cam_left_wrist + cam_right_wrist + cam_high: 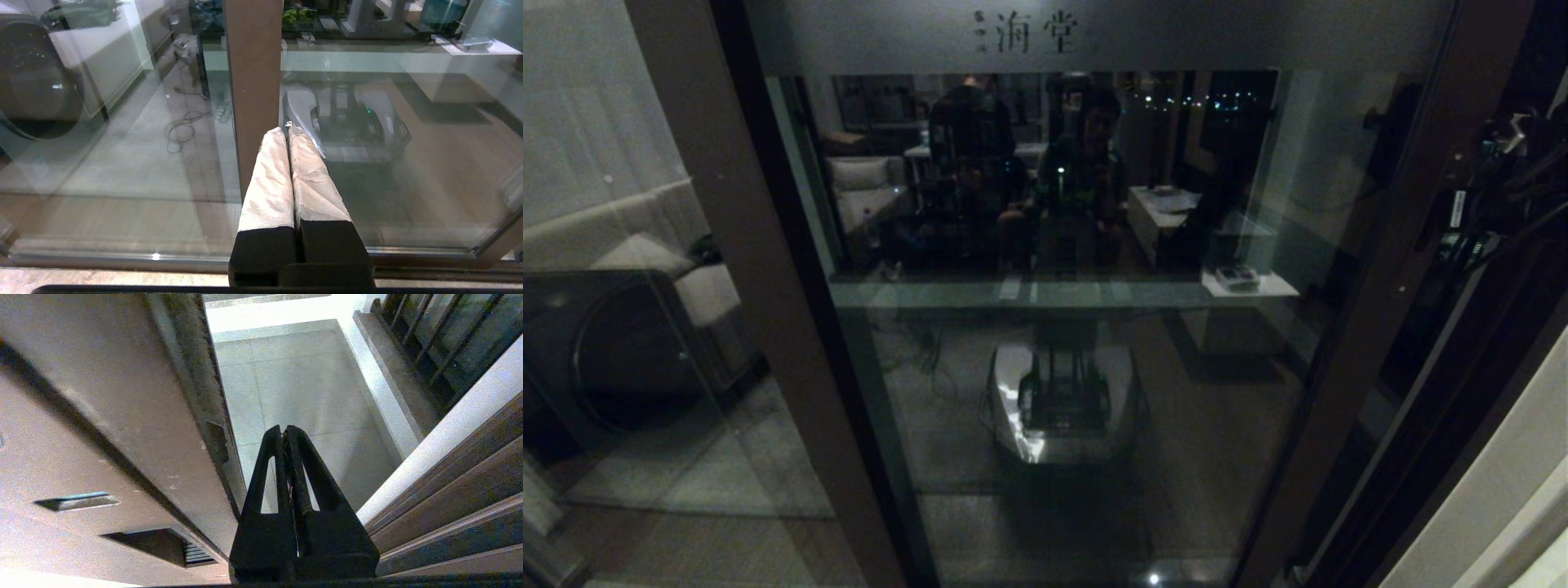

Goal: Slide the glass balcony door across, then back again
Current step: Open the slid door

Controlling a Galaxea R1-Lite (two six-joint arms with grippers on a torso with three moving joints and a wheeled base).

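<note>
So the glass balcony door (1078,327) fills most of the head view, its frosted band along the top and its tall brown stile running down the right side of the frame. The right gripper (286,433) is the one in play: in its wrist view the fingers are pressed together, holding nothing, poking into the gap with the door's edge (196,388) just beside them on the left of that frame. The door's long axis is vertical, so I'd guess a sideways shove. The left gripper (288,130) sits parked low, closed and empty.
</note>
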